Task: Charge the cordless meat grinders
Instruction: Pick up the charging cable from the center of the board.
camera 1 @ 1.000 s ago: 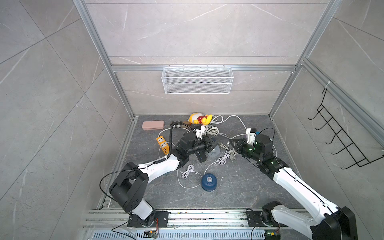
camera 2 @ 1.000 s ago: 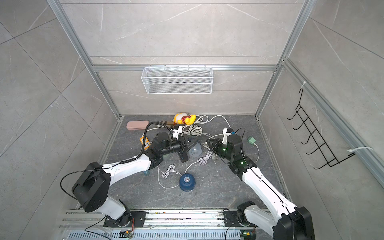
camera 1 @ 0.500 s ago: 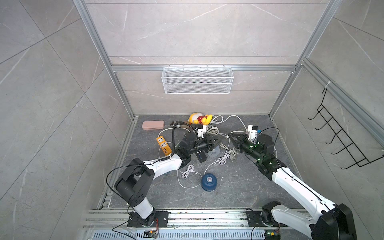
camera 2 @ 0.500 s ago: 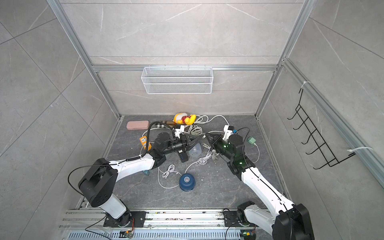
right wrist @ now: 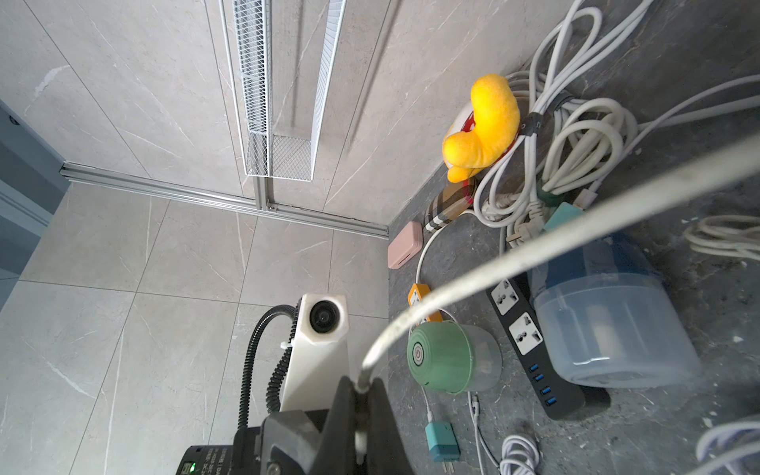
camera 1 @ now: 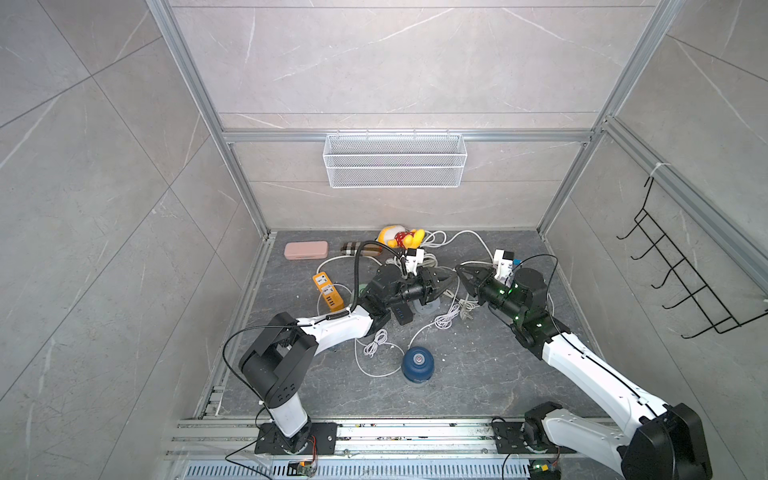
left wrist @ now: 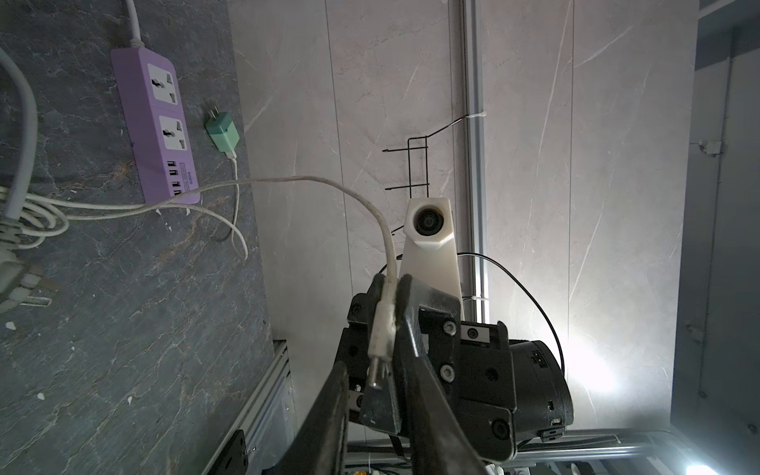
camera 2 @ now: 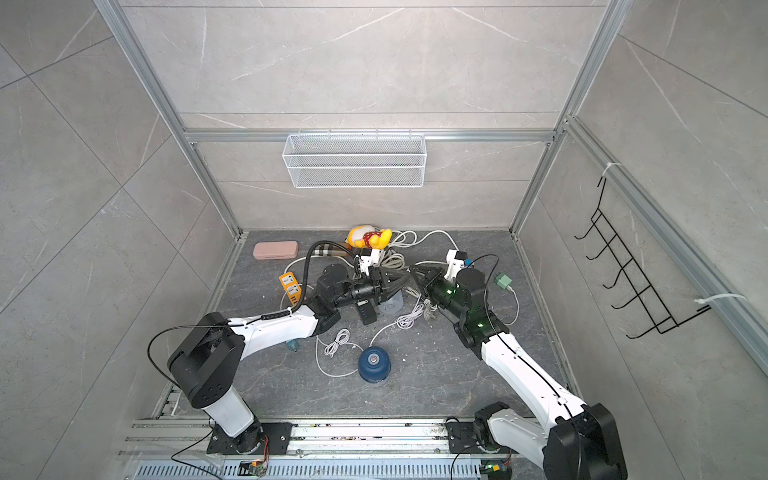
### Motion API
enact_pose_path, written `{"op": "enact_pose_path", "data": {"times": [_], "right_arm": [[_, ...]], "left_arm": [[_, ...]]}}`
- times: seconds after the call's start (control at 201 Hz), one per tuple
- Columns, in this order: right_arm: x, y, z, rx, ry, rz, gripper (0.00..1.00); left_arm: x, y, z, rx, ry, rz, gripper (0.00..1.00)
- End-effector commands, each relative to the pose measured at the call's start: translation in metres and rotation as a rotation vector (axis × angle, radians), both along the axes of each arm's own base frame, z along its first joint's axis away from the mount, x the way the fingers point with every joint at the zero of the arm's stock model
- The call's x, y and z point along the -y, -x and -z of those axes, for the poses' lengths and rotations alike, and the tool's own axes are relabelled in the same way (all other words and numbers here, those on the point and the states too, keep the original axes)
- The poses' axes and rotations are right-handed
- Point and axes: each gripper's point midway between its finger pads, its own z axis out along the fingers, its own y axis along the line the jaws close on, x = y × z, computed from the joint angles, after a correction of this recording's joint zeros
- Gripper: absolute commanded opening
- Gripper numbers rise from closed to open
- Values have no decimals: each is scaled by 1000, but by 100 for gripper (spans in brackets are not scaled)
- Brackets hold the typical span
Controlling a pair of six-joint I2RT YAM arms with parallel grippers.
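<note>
Right gripper (right wrist: pixel 362 384) was clamped on a white cable (left wrist: pixel 329 181), pinching it just behind the plug (left wrist: pixel 380 329). The right wrist view showed both fingertips pressed against the cord. Left gripper (camera 1: pixel 452 279) met it tip to tip above the middle of the floor. Its jaws stood narrowly apart, one on each side of the plug's metal end. In the left wrist view a gap showed between one finger (left wrist: pixel 329 411) and that end; contact on the other side could not be determined. From the right gripper the cable ran down to the floor near the purple power strip (left wrist: pixel 158 123). A mint plug adapter (left wrist: pixel 222 131) lay just beside that strip.

Grinder positions:
- One dark blue grinder (camera 1: pixel 417 365) stood upright near the front, between the two arms and well apart from both grippers, with its silver button up.
- The second dark blue grinder (right wrist: pixel 608 312) appeared to lie on its side, just beside the black power strip (right wrist: pixel 534 349) and below the grippers.
- The mint green grinder (right wrist: pixel 442 355) stood on its clear base between the orange power strip (camera 1: pixel 326 289) and the black one. A teal adapter (right wrist: pixel 442 442) lay near it.
</note>
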Motion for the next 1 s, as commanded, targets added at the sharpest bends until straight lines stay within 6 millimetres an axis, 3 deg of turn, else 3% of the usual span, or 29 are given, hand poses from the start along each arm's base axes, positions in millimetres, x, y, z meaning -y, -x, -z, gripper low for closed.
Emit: {"op": "enact_pose_path", "data": {"times": [0.0,0.991], "right_arm": [[-1,2,-7,30,-15,-11,0],[2,13,0,24,-36,-16,0]], "left_arm": [[2,1,-29,62,72,10,25],[-5,0,-22,41,88,-20,13]]}}
